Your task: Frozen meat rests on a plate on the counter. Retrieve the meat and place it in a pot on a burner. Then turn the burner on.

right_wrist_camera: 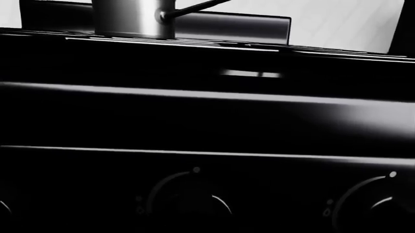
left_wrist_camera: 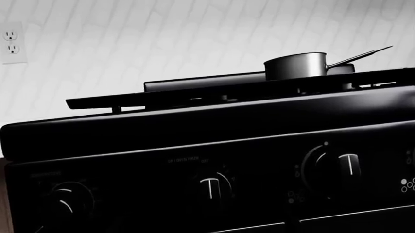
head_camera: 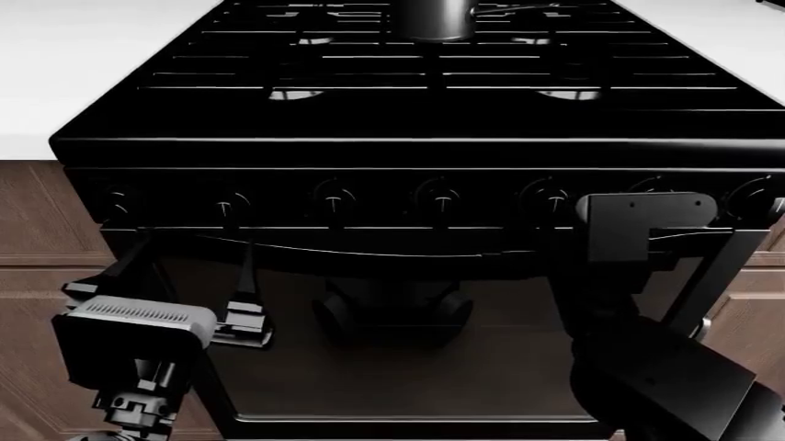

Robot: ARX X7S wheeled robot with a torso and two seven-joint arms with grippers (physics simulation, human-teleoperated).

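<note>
The pot is a dark grey metal saucepan standing on a rear burner of the black stove; it also shows in the left wrist view and the right wrist view. What is inside it cannot be seen. The frozen meat and the plate are out of view. White counter flanks the stove. My left gripper hangs low in front of the oven door, open, with nothing between its fingers. My right arm's wrist block sits just below the knob row and hides its fingers.
A row of burner knobs runs along the stove's front panel, also seen close up. The oven handle lies below them. Brown cabinets stand on both sides. A wall outlet is behind.
</note>
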